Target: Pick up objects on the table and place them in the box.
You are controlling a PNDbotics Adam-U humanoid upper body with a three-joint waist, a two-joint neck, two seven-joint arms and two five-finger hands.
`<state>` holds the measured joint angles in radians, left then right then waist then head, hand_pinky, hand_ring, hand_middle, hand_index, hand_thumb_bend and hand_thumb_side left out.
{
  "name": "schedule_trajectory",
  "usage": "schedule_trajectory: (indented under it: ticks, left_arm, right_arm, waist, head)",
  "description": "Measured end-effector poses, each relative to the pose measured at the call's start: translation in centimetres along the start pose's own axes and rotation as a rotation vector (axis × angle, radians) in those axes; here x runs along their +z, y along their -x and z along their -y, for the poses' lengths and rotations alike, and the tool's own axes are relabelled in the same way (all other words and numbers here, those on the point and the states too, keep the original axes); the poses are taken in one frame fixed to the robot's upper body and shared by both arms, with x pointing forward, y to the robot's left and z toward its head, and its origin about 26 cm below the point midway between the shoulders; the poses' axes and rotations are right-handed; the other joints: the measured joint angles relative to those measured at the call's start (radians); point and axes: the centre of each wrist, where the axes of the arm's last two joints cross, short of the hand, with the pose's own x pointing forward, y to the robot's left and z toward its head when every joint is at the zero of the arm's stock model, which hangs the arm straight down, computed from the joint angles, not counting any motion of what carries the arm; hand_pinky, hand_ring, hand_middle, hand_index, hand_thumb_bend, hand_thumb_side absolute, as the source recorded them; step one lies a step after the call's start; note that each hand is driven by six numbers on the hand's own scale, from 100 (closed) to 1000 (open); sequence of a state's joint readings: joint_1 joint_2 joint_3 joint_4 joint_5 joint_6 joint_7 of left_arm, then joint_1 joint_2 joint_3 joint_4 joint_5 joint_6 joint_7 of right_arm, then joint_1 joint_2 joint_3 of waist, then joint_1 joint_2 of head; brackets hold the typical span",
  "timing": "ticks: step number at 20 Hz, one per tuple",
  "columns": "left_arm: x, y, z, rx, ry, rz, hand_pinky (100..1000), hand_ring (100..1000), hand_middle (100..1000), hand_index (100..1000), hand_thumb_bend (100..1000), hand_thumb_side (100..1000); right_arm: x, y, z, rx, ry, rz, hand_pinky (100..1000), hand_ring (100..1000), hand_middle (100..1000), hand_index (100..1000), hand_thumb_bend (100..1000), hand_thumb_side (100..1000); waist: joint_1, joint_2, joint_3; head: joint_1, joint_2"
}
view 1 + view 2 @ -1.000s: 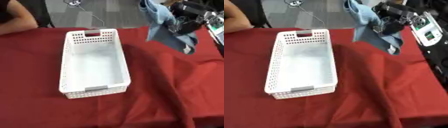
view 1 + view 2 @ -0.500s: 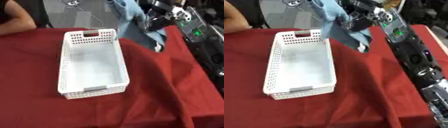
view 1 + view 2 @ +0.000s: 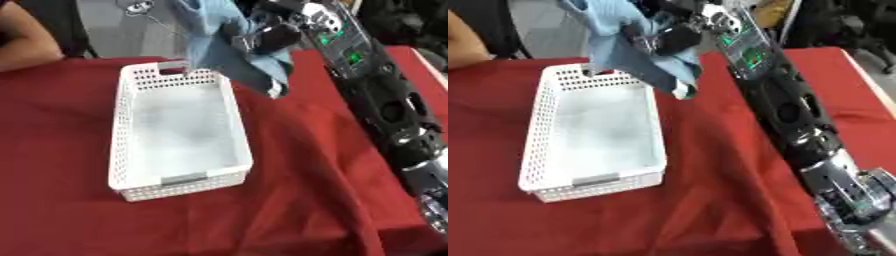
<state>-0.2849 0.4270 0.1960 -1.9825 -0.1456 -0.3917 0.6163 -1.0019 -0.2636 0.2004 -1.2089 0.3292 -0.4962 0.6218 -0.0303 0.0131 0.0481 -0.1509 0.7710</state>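
Observation:
A light blue cloth (image 3: 229, 47) hangs in the air over the far right corner of the white perforated box (image 3: 120, 130). My right hand (image 3: 267, 36) is shut on the cloth near its top, and the arm runs from the lower right up to it. The cloth's lower tip (image 3: 681, 91) dangles just outside the box's right wall, above the red tablecloth. The box stands lengthwise on the table with nothing inside it. My left hand shows in neither view.
A red cloth (image 3: 297, 200) covers the table, with folds to the right of the box. A person's arm (image 3: 26, 45) rests at the far left edge. A chair and cables stand on the floor beyond the table.
My right hand has carried the blue cloth leftward, from beyond the table's right part to over the box's far right corner. The camera has also shifted.

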Motion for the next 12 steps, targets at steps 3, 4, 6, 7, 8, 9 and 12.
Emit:
schedule_trajectory:
  ticks: [3, 4, 6, 7, 8, 9, 12]
  left_arm:
    - [-0.1, 0.0, 0.2, 0.007, 0.004, 0.004, 299, 308, 477, 657, 165, 686]
    - [-0.1, -0.1, 0.2, 0.008, 0.006, 0.004, 299, 309, 477, 657, 166, 685]
    - [-0.1, -0.1, 0.3, 0.010, 0.007, 0.003, 299, 308, 477, 657, 166, 685]
    - [-0.1, -0.1, 0.3, 0.011, 0.006, 0.002, 299, 309, 477, 657, 166, 685]
    - [0.0, -0.1, 0.3, 0.014, 0.005, 0.001, 299, 309, 477, 657, 165, 685]
    - [-0.1, -0.1, 0.4, 0.015, 0.005, 0.003, 299, 309, 477, 657, 166, 684]
    - [-0.3, -0.1, 0.6, 0.025, 0.003, 0.010, 299, 309, 477, 657, 165, 686]
  right_arm:
    - [-1.1, -0.2, -1.3, 0.026, -0.032, 0.001, 100, 100, 232, 298, 100, 180]
    - [-1.4, -0.1, -2.0, 0.026, -0.048, -0.008, 100, 153, 290, 369, 100, 209]
    - [-1.8, 0.4, -4.0, 0.018, -0.096, -0.039, 100, 229, 355, 442, 100, 269]
    - [-1.9, 0.7, -5.1, 0.012, -0.125, -0.058, 100, 292, 454, 553, 100, 362]
    - [-2.0, 1.1, -6.5, 0.002, -0.158, -0.082, 100, 327, 512, 606, 100, 411]
    - [-2.0, 1.5, -7.9, -0.009, -0.188, -0.102, 100, 377, 587, 691, 100, 454]
    - [-2.0, 2.3, -12.3, -0.056, -0.255, -0.145, 470, 737, 877, 965, 237, 627]
  waist:
    - [-0.001, 0.000, 0.005]
    - [-0.001, 0.000, 0.005]
    - [-0.001, 0.000, 0.007]
    - [-0.001, 0.001, 0.009]
    - [-0.001, 0.002, 0.010]
    - [-0.001, 0.004, 0.011]
    - [-0.001, 0.010, 0.014]
  head:
    - [-0.002, 0.000]
    - [-0.006, 0.000]
    - [-0.009, 0.000]
    - [-0.009, 0.000]
    - [-0.009, 0.000]
    - [-0.010, 0.000]
    - [-0.011, 0.000]
